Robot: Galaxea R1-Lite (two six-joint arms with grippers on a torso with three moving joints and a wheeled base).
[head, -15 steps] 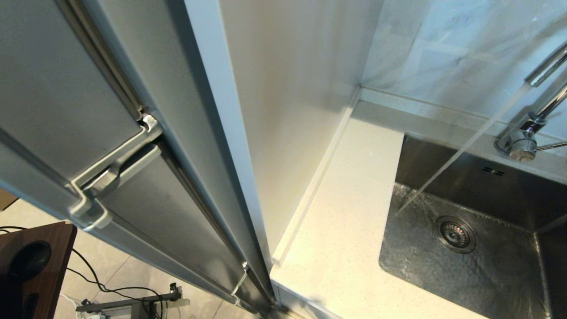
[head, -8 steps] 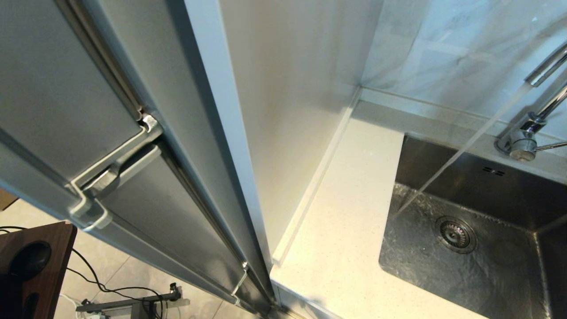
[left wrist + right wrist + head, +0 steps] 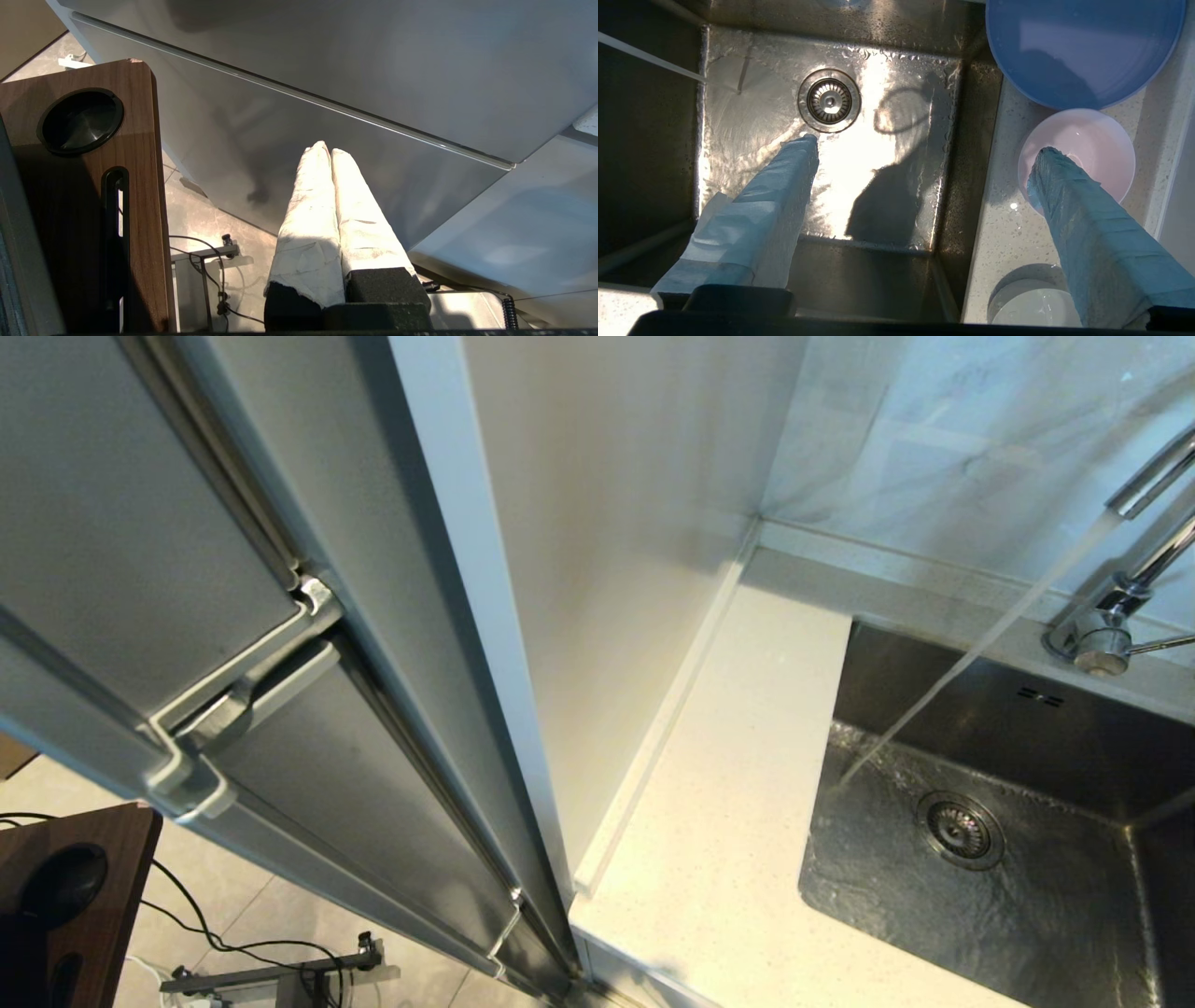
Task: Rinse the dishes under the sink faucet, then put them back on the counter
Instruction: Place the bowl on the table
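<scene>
Sink (image 3: 1027,915): stainless basin, sitting at about 4 o'clock in the head view, wet floor glistening, round drain strainer (image 3: 960,830) near its middle. A stream of water (image 3: 971,658) is running slantwise from the faucet (image 3: 1106,639) at 2 o'clock and striking the basin floor at the far left corner.

Counter (image 3: 738,803): cream speckled worktop, lying between the sink and a white side panel (image 3: 607,569); the stretch seen from the head is carrying no dishes. A grey refrigerator (image 3: 187,569) is filling the 9 o'clock half of that view.

Right gripper (image 3: 924,142): hanging above the sink's rim, its cloth-wrapped fingers (image 3: 784,186) spread wide and holding nothing. One finger is lying over the basin, tip near the strainer (image 3: 829,100); the other is reaching over the counter (image 3: 1001,224).

Dishes, right wrist view: the pale pink bowl (image 3: 1083,149) is sitting on the counter directly beneath the counter-side fingertip; whether they touch cannot be told. The blue-lilac plate (image 3: 1083,46) is lying just beyond the bowl, at 1 o'clock from the gripper. The whitish bowl (image 3: 1031,305) is resting at 5 o'clock, near the finger's base, holding a little water.

Left gripper (image 3: 325,149): hanging beside the refrigerator door, white-wrapped fingers pressed together, empty. A wooden stand (image 3: 88,186) is sitting at 9 o'clock from it.
</scene>
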